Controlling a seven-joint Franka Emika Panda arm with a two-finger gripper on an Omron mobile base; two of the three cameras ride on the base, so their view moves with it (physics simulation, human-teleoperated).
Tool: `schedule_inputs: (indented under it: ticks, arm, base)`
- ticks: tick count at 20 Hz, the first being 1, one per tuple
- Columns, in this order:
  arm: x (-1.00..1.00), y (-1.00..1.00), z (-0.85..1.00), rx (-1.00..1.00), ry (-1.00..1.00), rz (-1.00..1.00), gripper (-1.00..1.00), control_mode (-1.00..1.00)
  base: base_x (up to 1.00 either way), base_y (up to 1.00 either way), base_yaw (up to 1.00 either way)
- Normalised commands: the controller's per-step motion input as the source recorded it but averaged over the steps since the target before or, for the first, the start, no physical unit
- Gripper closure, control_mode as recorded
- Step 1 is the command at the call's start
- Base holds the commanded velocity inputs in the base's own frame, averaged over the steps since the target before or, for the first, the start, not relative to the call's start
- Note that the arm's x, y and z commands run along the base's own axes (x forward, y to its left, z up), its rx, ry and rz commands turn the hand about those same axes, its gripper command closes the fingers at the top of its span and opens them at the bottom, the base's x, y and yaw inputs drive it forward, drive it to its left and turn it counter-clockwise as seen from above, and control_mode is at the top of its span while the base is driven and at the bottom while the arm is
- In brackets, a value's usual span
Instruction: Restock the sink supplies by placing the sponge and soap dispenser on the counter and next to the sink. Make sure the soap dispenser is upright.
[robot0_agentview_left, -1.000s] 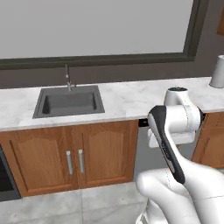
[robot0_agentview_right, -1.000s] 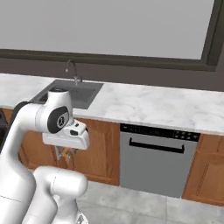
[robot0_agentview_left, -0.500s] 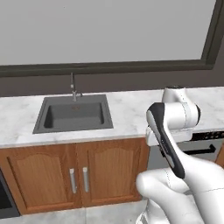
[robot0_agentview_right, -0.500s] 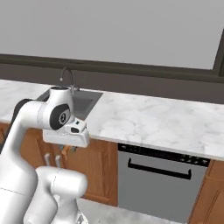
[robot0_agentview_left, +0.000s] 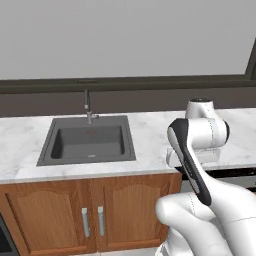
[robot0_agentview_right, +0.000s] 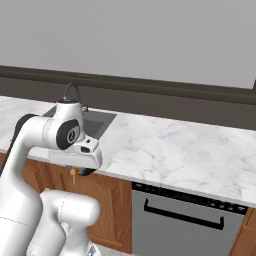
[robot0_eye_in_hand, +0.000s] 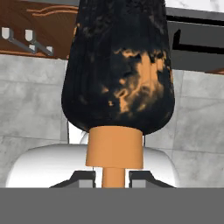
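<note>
Soap dispenser (robot0_eye_in_hand: 119, 74) nozzle-toward-tool (robot0_eye_in_hand: 113, 178) (body outward)

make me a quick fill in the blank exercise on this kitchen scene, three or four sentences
1. In the hand view, the tool is shut on the thin orange neck of the ____.
2. The body of the soap dispenser is mostly ____ with orange blotches.
3. The faucet stands behind the dark grey ____.
4. The counter is white ____ with grey veins.

Missing words: soap dispenser; black; sink; marble
</note>
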Motion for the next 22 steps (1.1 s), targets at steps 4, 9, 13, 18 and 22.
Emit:
schedule_inputs:
  ticks: [4,9,13,18,22]
  arm:
    - [0.11,-0.03,0.0,0.0,0.0,0.02,1.0,-1.0]
    - [0.57,-0.08,0.0,0.0,0.0,0.28,1.0,-1.0]
    - [0.69,-0.11,0.02,0.0,0.03,0.45,1.0,-1.0]
    - [0.72,-0.05,0.01,-0.04,0.1,0.53,1.0,-1.0]
    - [0.67,-0.04,0.1,-0.14,0.14,0.48,1.0,-1.0]
  base:
    - [0.25,-0.05,0.03]
    - [0.0,0.0,0.0]
    - [0.0,0.0,0.0]
    - [0.0,0.0,0.0]
    - [0.0,0.0,0.0]
